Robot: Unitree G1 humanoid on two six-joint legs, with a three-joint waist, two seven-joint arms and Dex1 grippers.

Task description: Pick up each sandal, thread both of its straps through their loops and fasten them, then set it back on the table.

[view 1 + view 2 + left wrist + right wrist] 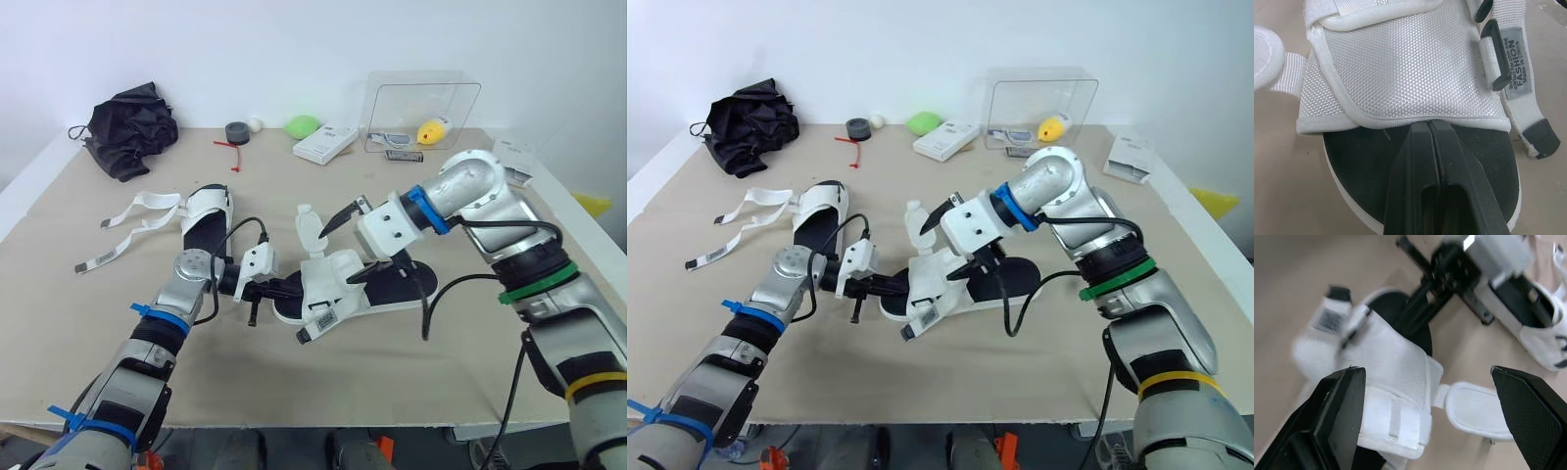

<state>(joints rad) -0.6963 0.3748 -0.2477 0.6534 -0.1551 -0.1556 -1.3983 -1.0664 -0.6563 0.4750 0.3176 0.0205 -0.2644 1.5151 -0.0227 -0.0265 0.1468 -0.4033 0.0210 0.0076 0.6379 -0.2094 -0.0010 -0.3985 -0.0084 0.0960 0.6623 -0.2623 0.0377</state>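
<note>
One white sandal with a black footbed [338, 282] lies at the table's middle, its free strap flap [309, 227] standing up. My left gripper [286, 287] is shut, tips resting on the footbed at the toe, just before the white mesh upper [1400, 63]. A labelled strap end [1515, 73] hangs beside that upper. My right gripper [353, 245] is open, its fingers [1337, 406] straddling the sandal's upper from above. The second sandal [206, 217] lies to the left, its two straps [132, 220] unfastened and spread on the table.
A black bag [132, 127] sits at the back left. Along the back edge are a grey tape roll [237, 131], a green object [304, 125], a white box [325, 144] and a clear container [421, 108]. Another white box lies at the right.
</note>
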